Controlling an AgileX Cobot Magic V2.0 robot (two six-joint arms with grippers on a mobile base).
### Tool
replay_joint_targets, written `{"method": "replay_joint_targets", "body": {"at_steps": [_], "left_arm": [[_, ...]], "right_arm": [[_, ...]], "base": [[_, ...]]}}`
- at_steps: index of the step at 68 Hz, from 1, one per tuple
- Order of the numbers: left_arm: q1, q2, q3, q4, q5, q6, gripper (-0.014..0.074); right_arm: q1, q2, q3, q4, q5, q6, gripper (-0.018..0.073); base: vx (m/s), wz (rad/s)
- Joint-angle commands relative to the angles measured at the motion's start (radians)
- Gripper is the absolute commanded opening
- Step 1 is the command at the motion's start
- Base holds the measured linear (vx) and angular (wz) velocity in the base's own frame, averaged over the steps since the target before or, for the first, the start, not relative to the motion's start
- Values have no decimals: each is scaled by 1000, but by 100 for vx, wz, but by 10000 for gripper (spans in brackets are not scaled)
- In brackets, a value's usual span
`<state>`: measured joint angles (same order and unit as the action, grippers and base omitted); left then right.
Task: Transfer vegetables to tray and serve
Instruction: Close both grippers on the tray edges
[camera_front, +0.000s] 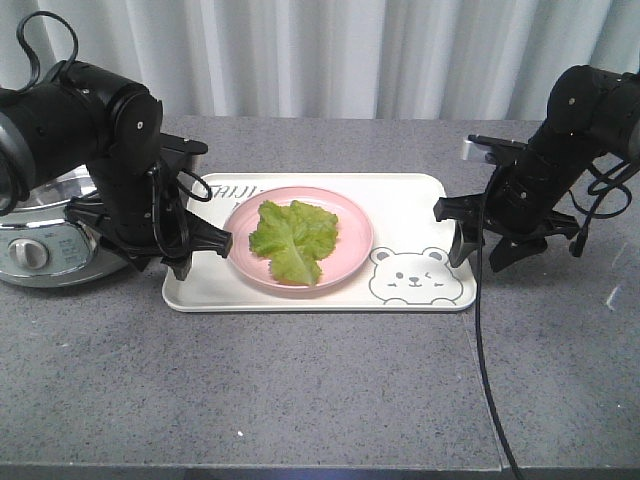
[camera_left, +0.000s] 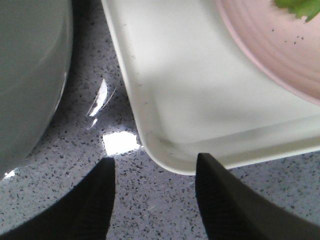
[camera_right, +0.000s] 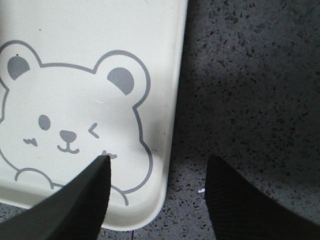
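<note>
The green ruffled vegetables (camera_front: 293, 239) lie on a round pink plate (camera_front: 350, 225), and the plate stands on the cream tray (camera_front: 320, 291) with the grey bear drawing (camera_front: 412, 274). My left gripper (camera_front: 205, 250) is open at the tray's left end; its jaws straddle the tray's near left corner (camera_left: 172, 162), one over the counter, one over the rim. My right gripper (camera_front: 465, 235) is open at the tray's right end, with one finger over the bear (camera_right: 70, 120) and the other over the counter, the tray's right rim (camera_right: 172, 125) between them. A leaf edge (camera_left: 300, 7) shows top right.
A silver rice cooker (camera_front: 40, 235) stands left of the tray, close behind my left arm; its wall (camera_left: 30, 75) fills the left of the left wrist view. A black cable (camera_front: 485, 370) runs down the grey speckled counter from my right arm. White curtains hang behind.
</note>
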<state>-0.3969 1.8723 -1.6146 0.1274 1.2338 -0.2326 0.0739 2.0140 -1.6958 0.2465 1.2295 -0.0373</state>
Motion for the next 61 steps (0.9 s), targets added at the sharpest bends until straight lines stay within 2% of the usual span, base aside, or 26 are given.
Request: {"method": "replay_joint_targets", "body": {"at_steps": [1,61], "left_arm": [[-2,-46,-23,8,-6,-1,365],[-2,-11,-23,8,-18,0,365]], "right_arm": [[-2,-53,-24,10,-16,-4,418],[-2,-53,-24,32,-26,-4,418]], "base": [[0,0],[0,0]]}}
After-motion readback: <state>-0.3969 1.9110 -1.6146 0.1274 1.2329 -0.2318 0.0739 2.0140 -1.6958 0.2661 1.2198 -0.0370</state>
